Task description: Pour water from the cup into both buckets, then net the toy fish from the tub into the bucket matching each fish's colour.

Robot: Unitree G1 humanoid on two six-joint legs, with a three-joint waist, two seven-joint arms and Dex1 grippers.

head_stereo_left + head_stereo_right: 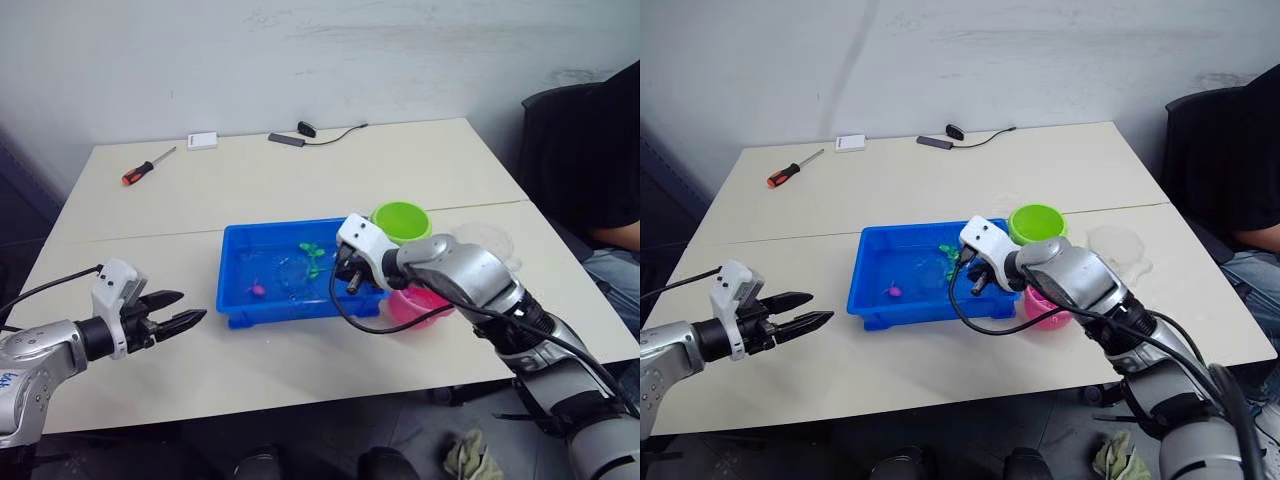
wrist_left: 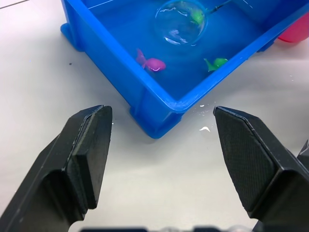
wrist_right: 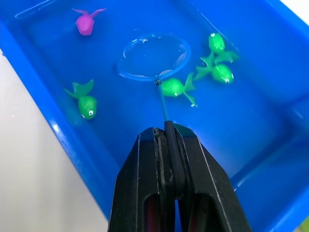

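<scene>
The blue tub sits mid-table and holds water. A pink fish and several green fish float in it. My right gripper hangs over the tub's right end, shut on the thin handle of a small round net. The net's hoop lies in the water beside a green fish. The lime green bucket stands behind my right wrist and the pink bucket partly under it. Right of them is the clear cup. My left gripper is open, left of the tub above the table.
At the table's far side lie a red-handled screwdriver, a small white box and a black cable. A person in black sits at the right edge. Water drops lie by the tub's near corner.
</scene>
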